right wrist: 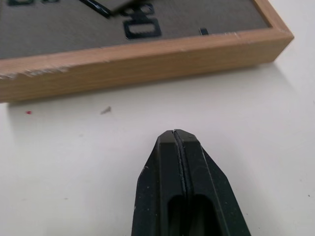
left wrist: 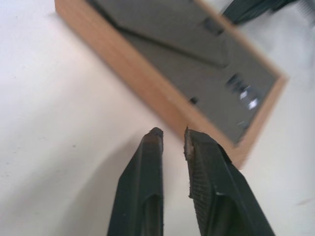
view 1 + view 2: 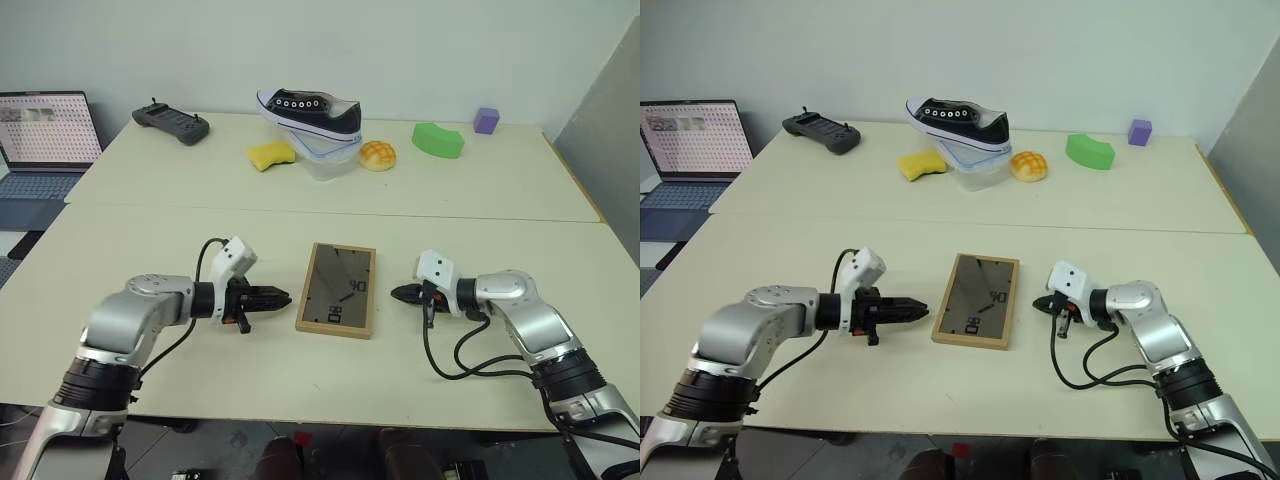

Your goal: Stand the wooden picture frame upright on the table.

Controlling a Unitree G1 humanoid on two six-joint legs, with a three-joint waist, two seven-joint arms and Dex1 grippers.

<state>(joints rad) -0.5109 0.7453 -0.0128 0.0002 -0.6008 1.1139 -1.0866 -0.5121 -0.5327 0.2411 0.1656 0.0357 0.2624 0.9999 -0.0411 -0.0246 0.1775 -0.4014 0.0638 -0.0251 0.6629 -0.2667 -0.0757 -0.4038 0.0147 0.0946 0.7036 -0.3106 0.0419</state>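
L gripper (image 3: 283, 298) narrow gap, R gripper (image 3: 398, 293) closed, both beside frame (image 3: 338, 289), flat on table (image 3: 150, 240).

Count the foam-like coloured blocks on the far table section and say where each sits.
3: yellow block left of the clear container; green block right of it; purple block farthest right. Others may be hidden behind the container.
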